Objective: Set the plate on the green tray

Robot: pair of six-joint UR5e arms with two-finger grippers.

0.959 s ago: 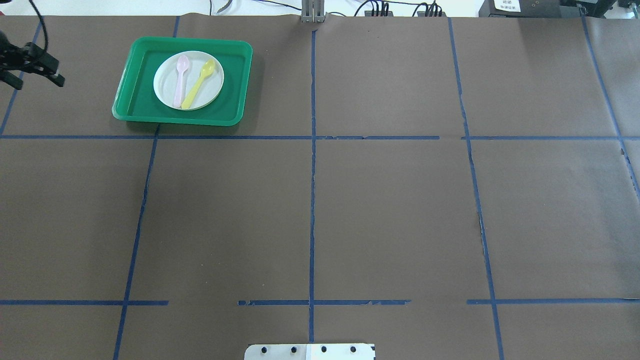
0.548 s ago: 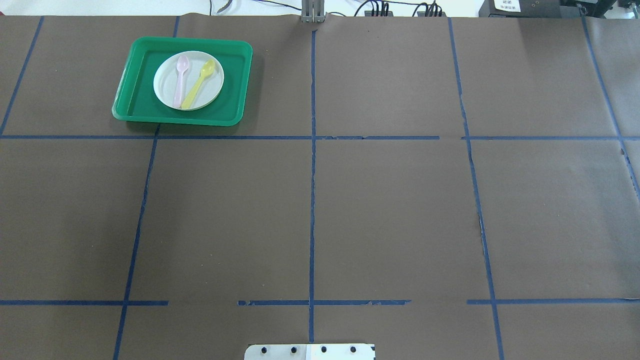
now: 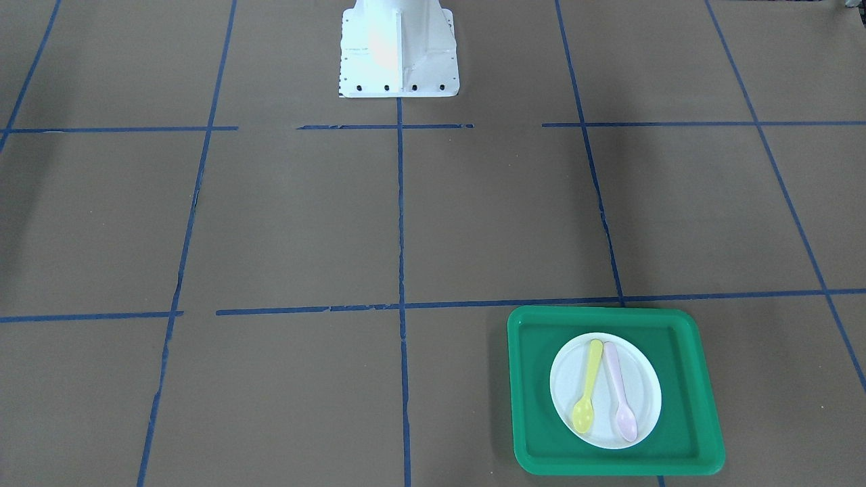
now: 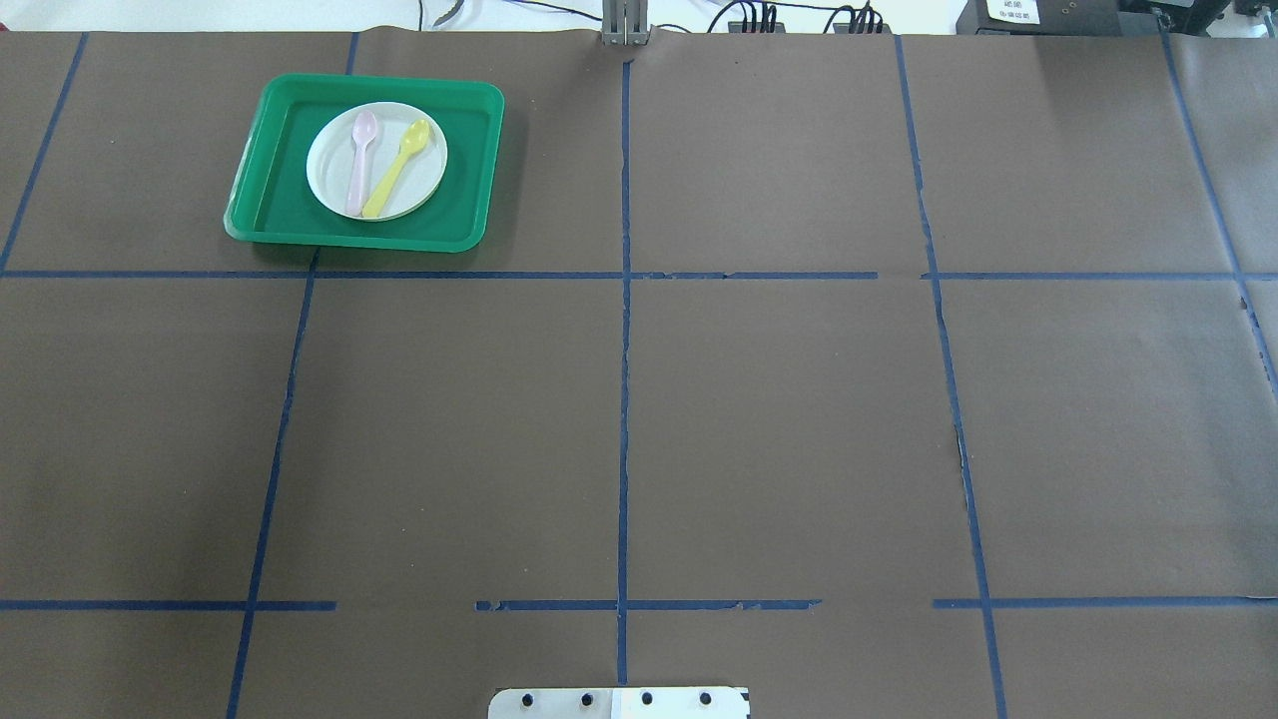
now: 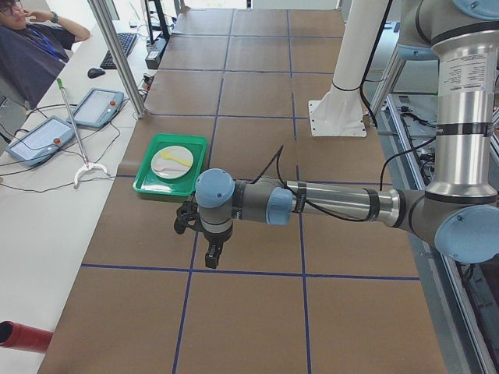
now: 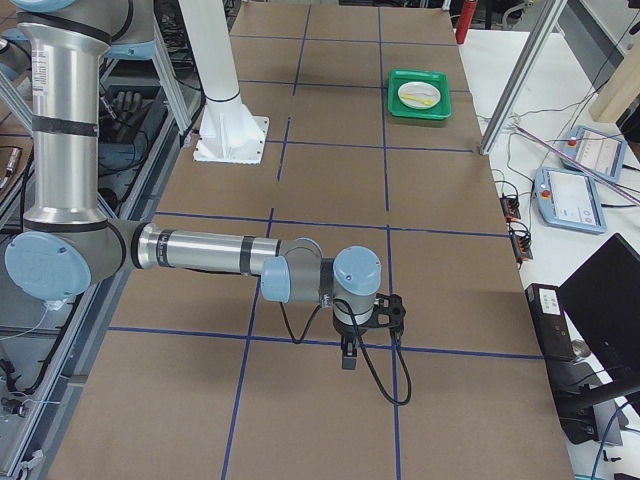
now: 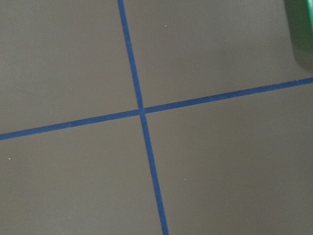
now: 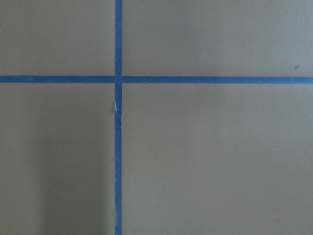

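Front-facing: plate (image 3: 646,385) sits flat inside the green tray (image 3: 524,379), roughly centred, tray floor visible all round it. The plate is small, round, white, with a shallow raised rim. The tray is bright green and rectangular with rounded corners and a low rim. Two spoons lie on the plate, a yellow spoon (image 3: 588,387) and a pink spoon (image 3: 618,389); their handles nearly meet on the robot's side and their bowls spread apart. The tray is on the table (image 3: 304,216), brown paper with a blue tape grid, on the robot's left half, far from the base. No gripper in frame.

Overhead: same layout. Green tray (image 4: 270,200) is far-left, just beyond a tape line. Plate (image 4: 324,160) is inside it, with pink spoon (image 4: 357,170) and yellow spoon (image 4: 394,170) on top. No arms in frame.

Exterior left: left gripper (image 5: 210,259) hangs over bare table, pointing down, near the tray (image 5: 148,181) but clear of it. Jaw state can't be told from here. Plate (image 5: 165,165) is in the tray.

Exterior right: right gripper (image 6: 348,358) hangs over a tape line, well apart from the tray (image 6: 400,108) at the far end. Jaw state can't be told. Plate (image 6: 412,95) shows as a white disc in the tray.

Left wrist: tape crossing, green tray edge (image 7: 301,29) at the top-right corner, blurred.

Right wrist: tape crossing on brown paper only.
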